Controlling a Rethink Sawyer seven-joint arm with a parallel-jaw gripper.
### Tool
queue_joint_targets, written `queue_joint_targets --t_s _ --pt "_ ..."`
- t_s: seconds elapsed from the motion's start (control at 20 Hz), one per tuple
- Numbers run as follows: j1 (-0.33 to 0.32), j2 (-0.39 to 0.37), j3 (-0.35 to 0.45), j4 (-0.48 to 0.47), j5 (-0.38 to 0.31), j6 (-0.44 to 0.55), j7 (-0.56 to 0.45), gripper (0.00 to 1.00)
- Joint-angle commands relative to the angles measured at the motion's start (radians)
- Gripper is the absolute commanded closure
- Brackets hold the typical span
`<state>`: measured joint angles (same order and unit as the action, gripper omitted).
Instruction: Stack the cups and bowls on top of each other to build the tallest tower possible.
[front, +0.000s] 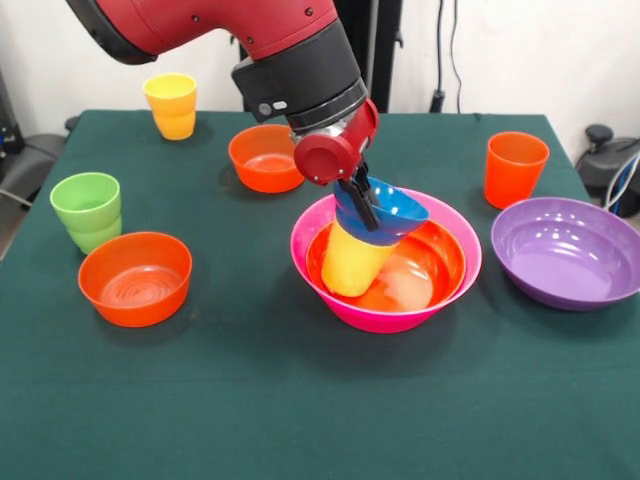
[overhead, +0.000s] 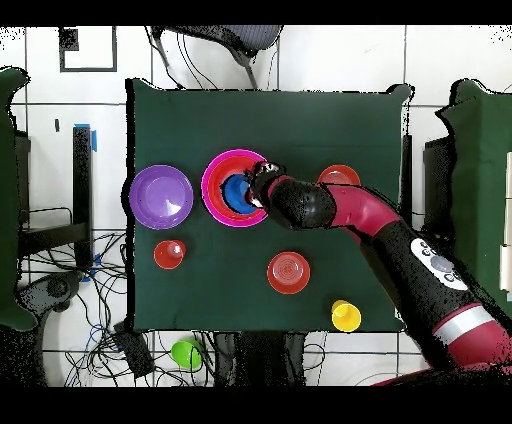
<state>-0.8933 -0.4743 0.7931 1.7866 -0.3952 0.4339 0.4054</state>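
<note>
Gripper: the gripper (front: 362, 203) is clasping the rim of the small blue bowl (front: 388, 213), one black finger lying inside the bowl; in the overhead view it (overhead: 257, 193) is sitting over the pile's right side.
Tower: the pink bowl (front: 315, 222) is forming the base, with a large orange bowl (front: 445, 256) nesting inside it.
Yellow cup: a yellow cup (front: 352, 262) is leaning tilted inside the large orange bowl, mouth up, the small blue bowl resting tilted on its upper end.
Purple bowl: the purple bowl (front: 568, 253) is standing apart, beside the pink bowl, empty and upright (overhead: 161, 196).
Small orange bowls: one (front: 135, 277) is sitting toward the table's left side; the other (front: 264, 157) is sitting behind the tower, partly hidden by the arm.
Loose cups: the green cup (front: 87, 211), the second yellow cup (front: 172, 105) and the orange cup (front: 515, 168) are each standing upright, well apart.
Surface: the green table (front: 300, 400) is carrying everything.
</note>
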Motion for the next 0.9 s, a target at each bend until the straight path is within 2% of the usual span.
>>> queue_joint_targets --t_s 0.05,0.2,0.25,0.9 --pt "0.039 0.021 -0.066 -0.073 -0.069 -0.010 0.108 1.00" --pt "0.043 0.018 -0.069 -0.079 -0.077 -0.013 0.103 1.00" --pt "0.043 0.018 -0.069 -0.079 -0.077 -0.013 0.103 0.00" --pt "0.064 0.004 -0.093 -0.089 -0.098 -0.029 0.114 0.00"
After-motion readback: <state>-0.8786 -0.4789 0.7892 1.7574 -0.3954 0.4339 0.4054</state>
